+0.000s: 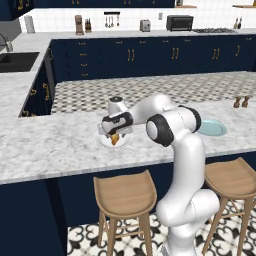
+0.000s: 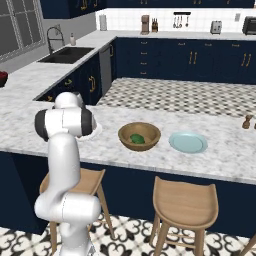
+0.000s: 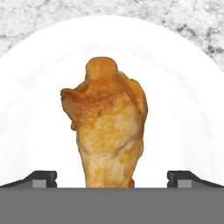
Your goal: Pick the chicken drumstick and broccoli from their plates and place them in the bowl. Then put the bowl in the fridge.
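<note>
Now, arm: bent low over the marble counter (image 1: 45,145), hand turned down above the white plate (image 3: 39,87)
Gripper (image 3: 112,177): released, jaws spread wide; one dark fingertip (image 3: 41,177) stands left and one right of the chicken drumstick (image 3: 107,127) in the hand view; neither pad is seen touching it
Chicken drumstick: golden orange-brown, lying on the white plate, knobbed end pointing away from the hand; in the left base view a small orange piece (image 1: 115,138) shows just under the hand
White plate: on the counter's left part (image 1: 107,142), near the front edge above a wooden stool (image 1: 125,192)
Bowl (image 2: 139,136): wooden, on the counter to the right of the white plate, apart from it
Broccoli (image 2: 137,138): dark green floret lying inside the bowl
Blue-green plate (image 2: 188,142): bare, just to the right of the bowl
Far side: navy cabinets (image 2: 200,60) with brass handles; sink (image 2: 67,54) at the far left
</note>
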{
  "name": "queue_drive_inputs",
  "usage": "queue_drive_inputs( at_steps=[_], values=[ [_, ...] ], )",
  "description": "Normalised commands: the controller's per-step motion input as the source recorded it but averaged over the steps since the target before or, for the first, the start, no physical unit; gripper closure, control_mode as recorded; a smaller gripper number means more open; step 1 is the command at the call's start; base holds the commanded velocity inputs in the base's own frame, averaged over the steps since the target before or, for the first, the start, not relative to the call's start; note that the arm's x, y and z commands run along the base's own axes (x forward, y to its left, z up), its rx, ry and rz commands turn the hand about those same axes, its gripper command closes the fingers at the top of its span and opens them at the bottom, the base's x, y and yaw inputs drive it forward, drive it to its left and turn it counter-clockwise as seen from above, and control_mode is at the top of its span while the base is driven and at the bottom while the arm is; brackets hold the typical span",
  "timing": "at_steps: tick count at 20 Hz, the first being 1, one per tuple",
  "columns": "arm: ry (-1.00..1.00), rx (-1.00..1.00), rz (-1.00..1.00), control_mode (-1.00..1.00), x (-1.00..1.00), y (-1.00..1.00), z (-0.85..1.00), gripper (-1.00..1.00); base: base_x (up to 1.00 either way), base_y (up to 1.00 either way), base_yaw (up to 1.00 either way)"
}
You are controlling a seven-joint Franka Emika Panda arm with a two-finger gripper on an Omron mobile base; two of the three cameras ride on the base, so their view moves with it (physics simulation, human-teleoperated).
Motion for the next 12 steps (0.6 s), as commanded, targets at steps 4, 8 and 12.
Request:
queue_drive_inputs(
  at_steps=[4, 8, 12],
  values=[
    [0.00, 0.00, 0.00, -1.00, 0.13, 0.00, -0.06, -1.00, 0.00, 0.00, 0.00],
    [0.00, 0.00, 0.00, -1.00, 0.02, 0.00, -0.24, -1.00, 0.00, 0.00, 0.00],
    [0.00, 0.00, 0.00, -1.00, 0.01, 0.00, -0.19, -1.00, 0.00, 0.00, 0.00]
  ],
)
